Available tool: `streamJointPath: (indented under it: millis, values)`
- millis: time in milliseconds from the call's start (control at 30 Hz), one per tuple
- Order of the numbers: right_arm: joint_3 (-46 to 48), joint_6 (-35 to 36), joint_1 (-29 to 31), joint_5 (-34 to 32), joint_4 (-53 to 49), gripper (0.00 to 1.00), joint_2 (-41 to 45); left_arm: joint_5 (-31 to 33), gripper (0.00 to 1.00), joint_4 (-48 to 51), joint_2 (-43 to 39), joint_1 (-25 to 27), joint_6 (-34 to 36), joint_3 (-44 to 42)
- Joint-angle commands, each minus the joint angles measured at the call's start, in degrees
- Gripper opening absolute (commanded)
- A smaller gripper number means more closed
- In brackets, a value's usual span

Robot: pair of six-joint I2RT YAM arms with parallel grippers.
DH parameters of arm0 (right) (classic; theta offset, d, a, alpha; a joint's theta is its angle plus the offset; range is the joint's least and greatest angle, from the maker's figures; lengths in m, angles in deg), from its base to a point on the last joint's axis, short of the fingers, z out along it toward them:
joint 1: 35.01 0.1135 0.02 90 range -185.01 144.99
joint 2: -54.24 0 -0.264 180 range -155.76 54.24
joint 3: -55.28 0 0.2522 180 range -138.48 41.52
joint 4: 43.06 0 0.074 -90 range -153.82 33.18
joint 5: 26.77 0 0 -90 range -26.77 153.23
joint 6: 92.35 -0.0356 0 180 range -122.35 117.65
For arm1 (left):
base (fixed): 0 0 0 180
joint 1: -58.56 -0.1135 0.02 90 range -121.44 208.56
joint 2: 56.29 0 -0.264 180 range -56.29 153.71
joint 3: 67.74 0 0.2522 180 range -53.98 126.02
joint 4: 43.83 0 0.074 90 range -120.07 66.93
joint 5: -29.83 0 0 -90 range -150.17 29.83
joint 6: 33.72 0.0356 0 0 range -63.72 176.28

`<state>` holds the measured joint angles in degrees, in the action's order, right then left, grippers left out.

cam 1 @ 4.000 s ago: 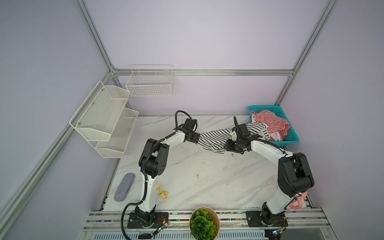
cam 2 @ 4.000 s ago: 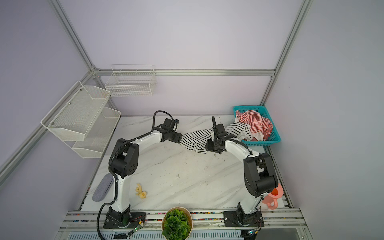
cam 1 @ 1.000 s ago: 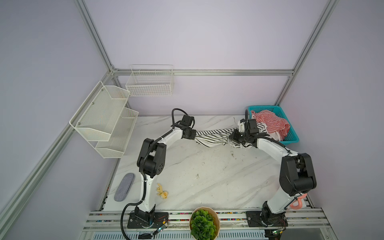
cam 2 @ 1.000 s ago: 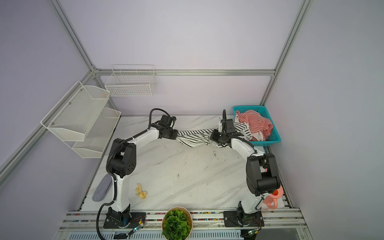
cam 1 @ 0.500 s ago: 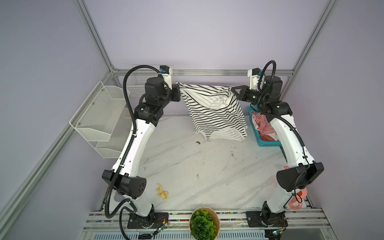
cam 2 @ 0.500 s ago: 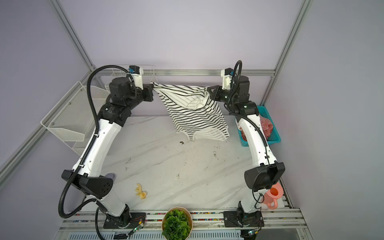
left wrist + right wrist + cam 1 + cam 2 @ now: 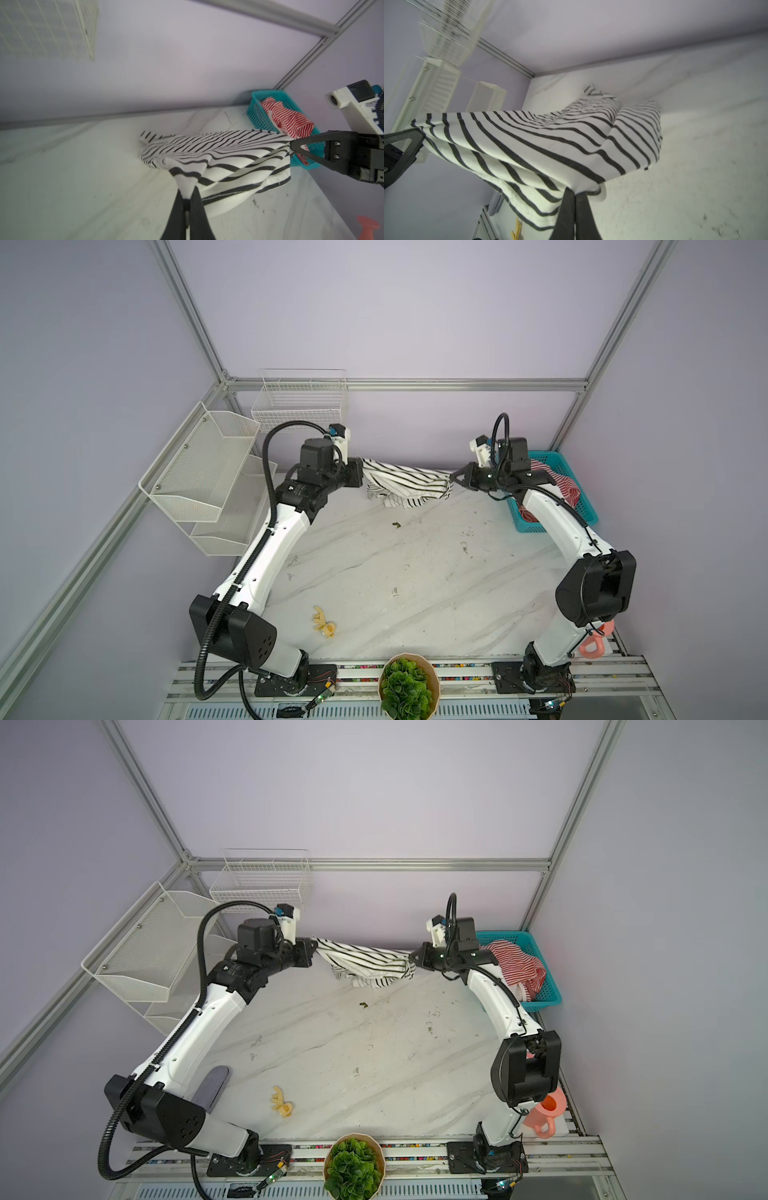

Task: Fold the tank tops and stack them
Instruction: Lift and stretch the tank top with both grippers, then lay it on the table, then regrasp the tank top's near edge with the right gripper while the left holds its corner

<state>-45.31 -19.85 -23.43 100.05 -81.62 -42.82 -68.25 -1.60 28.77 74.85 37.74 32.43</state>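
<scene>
Both grippers are pinched tight on the black-and-white top (image 7: 405,485), which is strung between them near the 12 o'clock edge of the table (image 7: 415,572). The left gripper (image 7: 361,472) has its fingers closed on the cloth's 9 o'clock end; its wrist view shows them clamped on a fold of striped fabric with no gap. The right gripper (image 7: 454,478) has its fingers closed on the 3 o'clock end, where the cloth bunches to a point. Between the two holds the top sags, and its lower folds seem to rest on the table. The red-and-white top (image 7: 555,483) lies crumpled in the basket (image 7: 584,497) at the table's 2 o'clock corner.
</scene>
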Motion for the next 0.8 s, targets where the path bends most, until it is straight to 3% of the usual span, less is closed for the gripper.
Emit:
streamJointPath:
  millis: [0,33,133,267,467,767]
  values:
    - [11.1,0.8,-0.4,-2.1,3.1,0.00,3.5,0.5,0.00,-3.2,-6.2,0.2,-3.8,-8.7]
    - [13.8,1.1,-0.4,-2.5,3.1,0.00,3.6,1.0,0.00,-2.7,-7.0,0.3,-4.5,-11.3]
    - [18.4,3.2,-0.4,-4.9,1.9,0.19,2.9,1.6,0.00,-1.0,-8.4,0.4,-6.0,-16.9]
    - [20.8,3.4,-0.3,-6.0,2.5,0.31,1.8,-0.2,0.00,0.6,-8.7,0.6,-8.3,-21.6]
    - [25.1,0.4,0.9,-5.8,5.8,0.34,3.0,-0.9,0.00,1.2,-9.1,1.1,-10.3,-26.6]
    - [26.6,-7.5,16.9,-8.1,11.2,0.41,-1.8,-0.5,0.00,1.3,-9.4,1.2,-10.4,-27.4]
